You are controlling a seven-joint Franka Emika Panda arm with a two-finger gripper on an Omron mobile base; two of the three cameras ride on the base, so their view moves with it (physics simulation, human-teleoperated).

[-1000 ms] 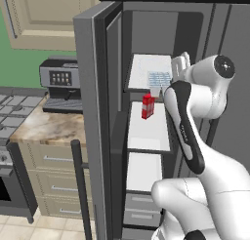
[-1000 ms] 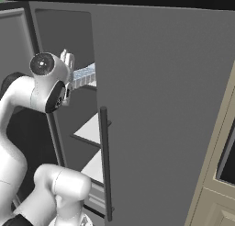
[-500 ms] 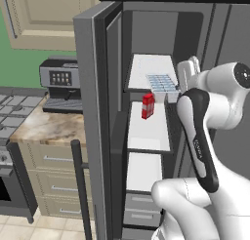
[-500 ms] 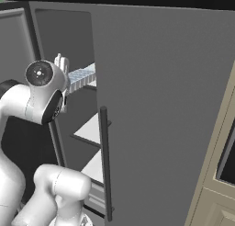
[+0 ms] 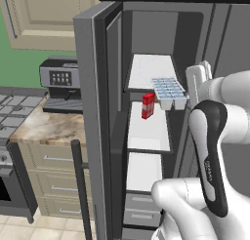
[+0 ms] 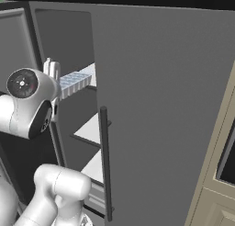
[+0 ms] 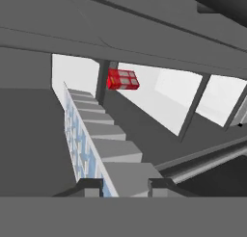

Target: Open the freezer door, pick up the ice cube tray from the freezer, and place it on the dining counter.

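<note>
Looking over the arm from the left, you had the ice cube tray point(image 5: 169, 91) lifted clear of the shelves and hanging in the air at the mouth of the freezer point(image 5: 151, 63), just off the front edge of the top white shelf point(image 5: 149, 70). The jaws of your gripper point(image 7: 125, 187) were clenched on the tray's near end; from the hand camera the two dark fingertips point(image 7: 91, 187) sat on either side of its pale-blue edge, and the row of cells ran away from the hand towards the shelves. From the right, the tray point(image 6: 75, 82) stuck out level from the white hand beside the round wrist joint, in the gap left of the wider plain grey door point(image 6: 165, 105) with its long dark handle point(image 6: 105, 163).

The freezer door point(image 5: 97, 117) stood swung wide open to the left. A red carton point(image 5: 148, 105) stood upright on the middle shelf, below and to the left of the tray and not touching it. Grey drawers point(image 5: 139, 210) sat at the bottom of the compartment. Further left, a coffee machine point(image 5: 61, 85) rested on a marbled kitchen counter.
</note>
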